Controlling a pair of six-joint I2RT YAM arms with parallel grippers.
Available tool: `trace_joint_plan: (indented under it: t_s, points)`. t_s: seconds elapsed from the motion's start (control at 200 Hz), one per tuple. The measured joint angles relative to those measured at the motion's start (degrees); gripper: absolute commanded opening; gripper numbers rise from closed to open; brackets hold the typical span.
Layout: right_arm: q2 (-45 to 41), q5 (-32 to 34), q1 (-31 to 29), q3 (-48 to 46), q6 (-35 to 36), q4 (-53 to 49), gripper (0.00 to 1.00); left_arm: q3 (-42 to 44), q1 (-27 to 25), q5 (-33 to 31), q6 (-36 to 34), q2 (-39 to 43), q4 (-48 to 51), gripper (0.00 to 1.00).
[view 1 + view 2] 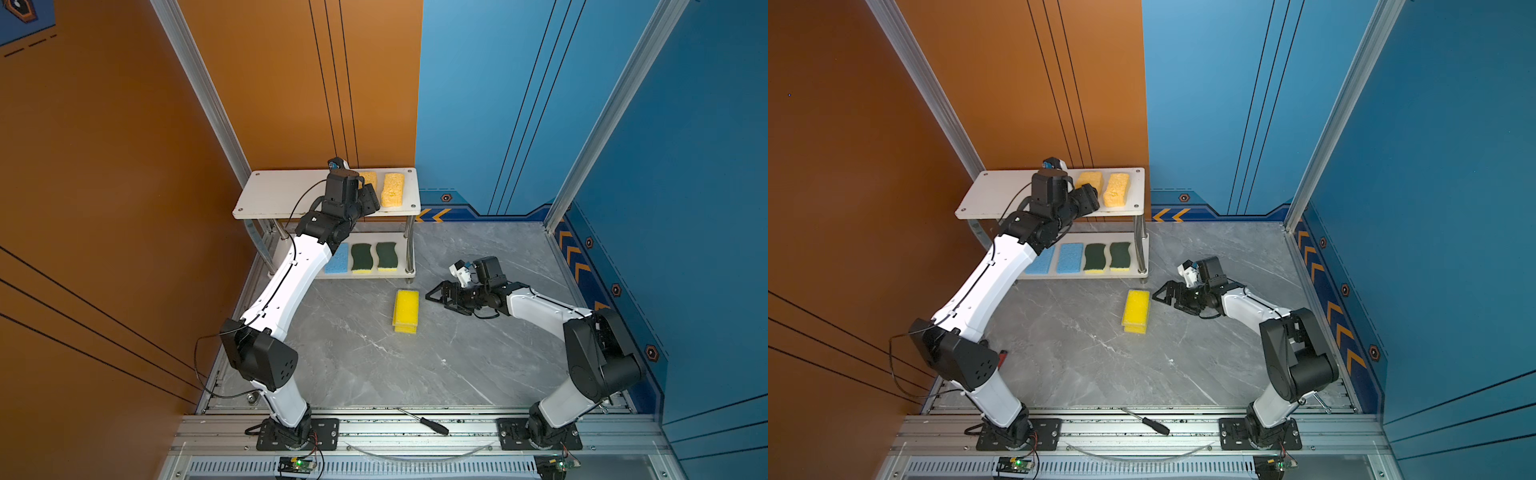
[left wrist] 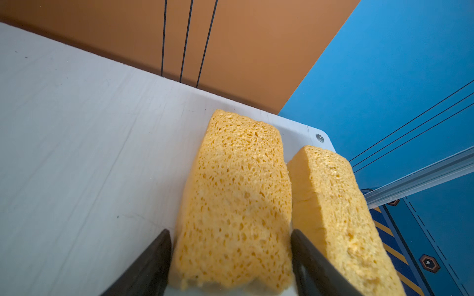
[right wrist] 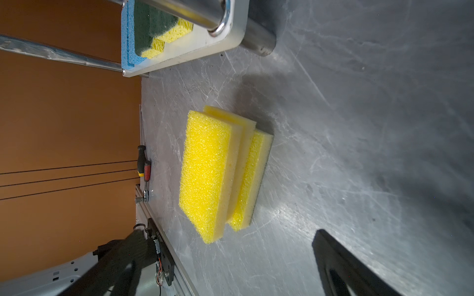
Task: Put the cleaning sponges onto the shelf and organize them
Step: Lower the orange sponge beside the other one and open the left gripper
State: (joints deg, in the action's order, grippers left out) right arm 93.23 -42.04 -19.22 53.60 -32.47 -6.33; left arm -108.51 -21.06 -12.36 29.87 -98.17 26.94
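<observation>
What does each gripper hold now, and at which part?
Right gripper: nothing. Left gripper flanks the thick porous orange sponge at its near end; whether it grips, unclear.

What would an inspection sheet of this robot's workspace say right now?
Surface: grey marble-look table.
Job's things: shelf holds two orange sponges on top and two blue sponges and two green sponges below; yellow sponges stacked on table.
Clutter: screwdriver on front rail.
Claws: left claw astride an orange sponge, loosely; right claw open, empty, beside yellow stack.
Cables: black cable loops off left arm.
Surroundings: orange wall, blue wall.
</observation>
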Motion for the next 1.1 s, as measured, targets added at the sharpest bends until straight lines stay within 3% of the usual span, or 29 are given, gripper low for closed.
trace_joint_plan:
  t_s: [0.791, 0.966, 1.061, 1.102]
  points:
    - [0.0, 0.0, 0.0, -0.1, 0.0, 0.0, 1.0, 2.5, 0.8, 5.2, 1.8, 2.1, -1.7, 0.76]
    - [0.0, 0.0, 0.0, -0.1, 0.0, 0.1, 1.0, 3.5, 0.8, 5.6, 2.3, 3.4, -1.4, 0.85]
    - [0.0, 0.0, 0.0, -0.1, 0.0, 0.5, 1.0, 3.9, 0.8, 5.6, 2.4, 4.0, -1.4, 1.0]
    - [0.0, 0.0, 0.0, -0.1, -0.1, 0.6, 1.0, 4.1, 0.8, 5.6, 2.5, 4.3, -1.4, 0.98]
